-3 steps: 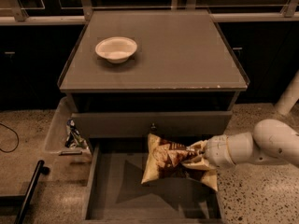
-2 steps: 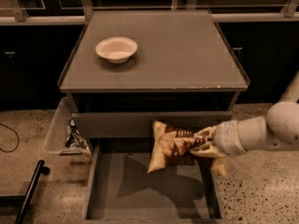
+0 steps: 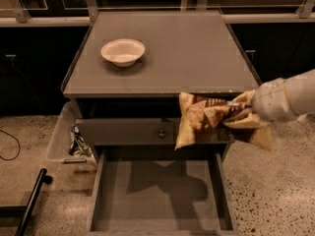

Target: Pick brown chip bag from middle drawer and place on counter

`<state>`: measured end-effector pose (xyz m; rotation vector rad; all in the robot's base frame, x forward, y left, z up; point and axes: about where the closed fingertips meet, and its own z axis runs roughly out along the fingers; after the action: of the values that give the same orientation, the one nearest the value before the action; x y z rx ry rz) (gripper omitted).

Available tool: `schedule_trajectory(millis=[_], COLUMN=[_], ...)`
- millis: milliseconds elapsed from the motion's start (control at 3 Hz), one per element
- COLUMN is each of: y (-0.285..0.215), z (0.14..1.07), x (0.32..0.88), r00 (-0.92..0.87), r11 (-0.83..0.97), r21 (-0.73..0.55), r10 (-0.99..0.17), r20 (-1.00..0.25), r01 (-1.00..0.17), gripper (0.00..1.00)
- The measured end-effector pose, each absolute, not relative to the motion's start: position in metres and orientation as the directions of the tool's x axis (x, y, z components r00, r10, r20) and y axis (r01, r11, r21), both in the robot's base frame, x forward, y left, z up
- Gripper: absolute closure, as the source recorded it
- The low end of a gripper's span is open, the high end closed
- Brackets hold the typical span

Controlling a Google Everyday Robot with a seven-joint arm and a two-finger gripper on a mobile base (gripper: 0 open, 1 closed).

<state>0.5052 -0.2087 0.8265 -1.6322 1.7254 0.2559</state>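
Observation:
The brown chip bag (image 3: 204,119) hangs in the air in front of the cabinet, at the height of the counter's front edge and right of centre. My gripper (image 3: 242,113) comes in from the right on a white arm and is shut on the bag's right side. The counter (image 3: 192,53) is the flat grey cabinet top behind the bag. The middle drawer (image 3: 160,195) is pulled out below, its grey floor bare with the bag's shadow on it.
A white bowl (image 3: 122,51) stands on the counter's left part. A closed drawer front with a round knob (image 3: 161,133) sits above the open drawer. A clear bin with a colourful wrapper (image 3: 77,142) stands on the floor at left. A black bar (image 3: 30,200) lies at bottom left.
The gripper has lifted the chip bag up out of the drawer, from just above the drawer floor to the level of the counter's front edge, and a little to the right.

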Motion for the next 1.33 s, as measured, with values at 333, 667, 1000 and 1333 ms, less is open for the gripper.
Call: schedule_trajectory(millis=[333,667,1000,1333], y=[-0.236,-0.236,-0.232,-0.229], z=[0.895,0.895,0.895,0.907], x=[0.516,0.516,0.513,0.542], r00=[0.152,0.152,0.141,0.14], r11=[0.128,0.129,0.158,0.193], r21=[-0.381,-0.381,-0.394,-0.422], r10=[-0.767,-0.767,-0.762,-0.756], r20=[-0.623,-0.623,-0.631,-0.64], r01=[-0.916,-0.915,-0.906,-0.886], gripper=[1.0,1.0,1.0,1.0])
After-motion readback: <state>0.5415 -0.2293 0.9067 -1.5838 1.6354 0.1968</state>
